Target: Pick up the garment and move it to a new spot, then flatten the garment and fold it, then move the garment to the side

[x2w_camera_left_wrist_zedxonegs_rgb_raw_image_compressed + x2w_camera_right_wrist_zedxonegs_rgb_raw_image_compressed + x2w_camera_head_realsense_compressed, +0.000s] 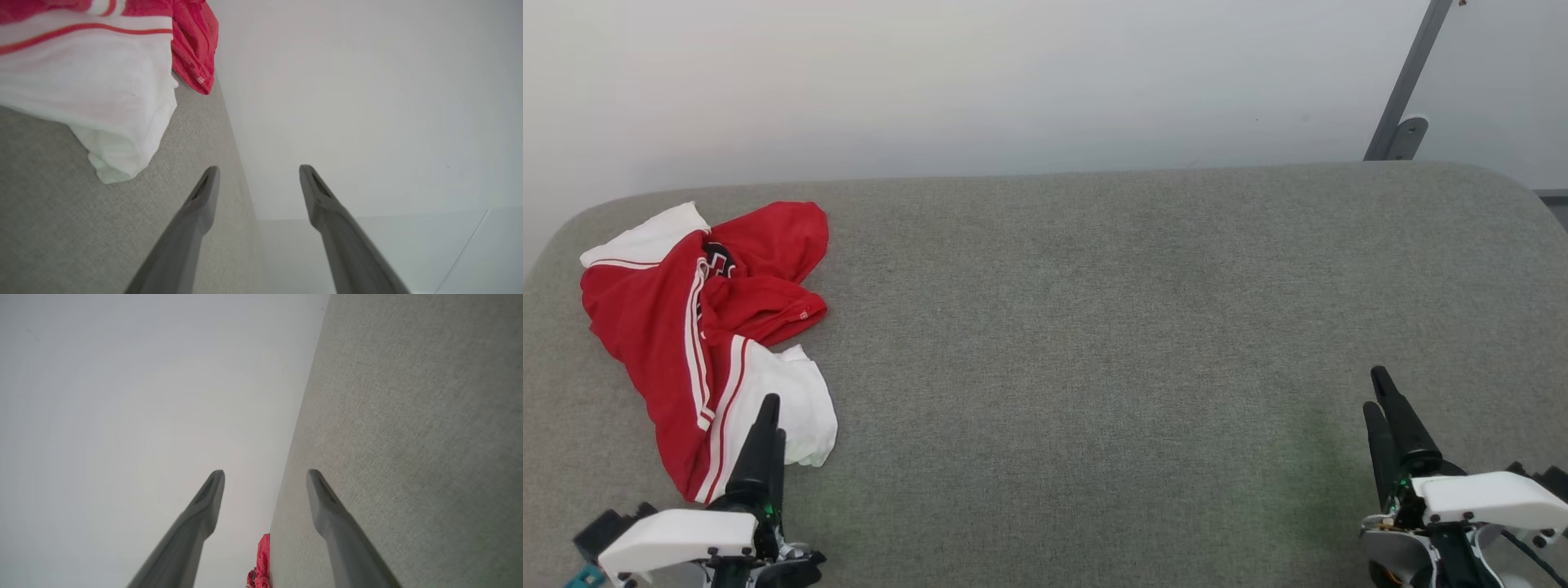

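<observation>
Dark-fingered left pincer (772, 416) hangs at the near edge of a grey fabric-covered worktop (1094, 327), close by a white sleeve of the crumpled red jersey garment (670, 327) lying at the worktop's left end; the matching right pincer (1374, 390) sits well apart at the right. Left wrist view: fingers (196, 212) spread wide, gripping nothing, sleeve just ahead. Right wrist view: fingers equally wide, empty, garment far off. Pinching only the loose sleeve would likely let the bundle drag and twist.
</observation>
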`<state>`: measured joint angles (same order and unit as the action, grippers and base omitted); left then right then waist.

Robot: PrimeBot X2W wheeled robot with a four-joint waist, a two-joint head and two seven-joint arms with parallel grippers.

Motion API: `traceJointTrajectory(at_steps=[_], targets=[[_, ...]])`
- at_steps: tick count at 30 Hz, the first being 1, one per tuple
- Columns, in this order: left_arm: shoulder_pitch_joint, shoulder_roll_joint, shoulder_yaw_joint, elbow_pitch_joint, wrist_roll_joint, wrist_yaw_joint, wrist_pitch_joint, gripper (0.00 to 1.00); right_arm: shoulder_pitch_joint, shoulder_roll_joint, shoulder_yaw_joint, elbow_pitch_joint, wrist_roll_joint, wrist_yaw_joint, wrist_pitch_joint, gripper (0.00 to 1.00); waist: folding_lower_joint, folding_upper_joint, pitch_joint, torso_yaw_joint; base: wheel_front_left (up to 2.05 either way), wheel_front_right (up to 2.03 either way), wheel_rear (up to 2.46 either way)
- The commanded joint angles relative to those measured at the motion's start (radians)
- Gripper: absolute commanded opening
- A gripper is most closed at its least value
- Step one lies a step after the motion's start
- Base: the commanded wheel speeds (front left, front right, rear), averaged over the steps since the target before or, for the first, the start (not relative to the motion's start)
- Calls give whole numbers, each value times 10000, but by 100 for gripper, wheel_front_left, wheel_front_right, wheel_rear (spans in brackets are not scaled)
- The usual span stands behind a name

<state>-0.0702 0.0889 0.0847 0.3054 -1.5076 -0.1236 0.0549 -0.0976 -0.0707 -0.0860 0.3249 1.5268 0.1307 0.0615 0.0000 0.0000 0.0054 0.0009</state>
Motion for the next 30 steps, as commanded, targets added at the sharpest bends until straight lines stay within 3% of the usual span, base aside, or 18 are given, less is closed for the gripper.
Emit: traceJointTrajectory(at_steps=[1,14,30], targets=[[-341,159,-47,-103,355,-37,-108,100,-368,-114,107,-104,-237,0,-124,100,0,0,4,2,0,0,0],[-357,405,61,-213,3482,-27,-668,100,-795,-583,662,124,-2642,0,-738,100,0,0,48,15,0,0,0],[-128,885,-292,-601,7048,436,-1256,100,-1006,-678,518,202,-7351,0,-1327,100,0,0,138,0,0,0,0]])
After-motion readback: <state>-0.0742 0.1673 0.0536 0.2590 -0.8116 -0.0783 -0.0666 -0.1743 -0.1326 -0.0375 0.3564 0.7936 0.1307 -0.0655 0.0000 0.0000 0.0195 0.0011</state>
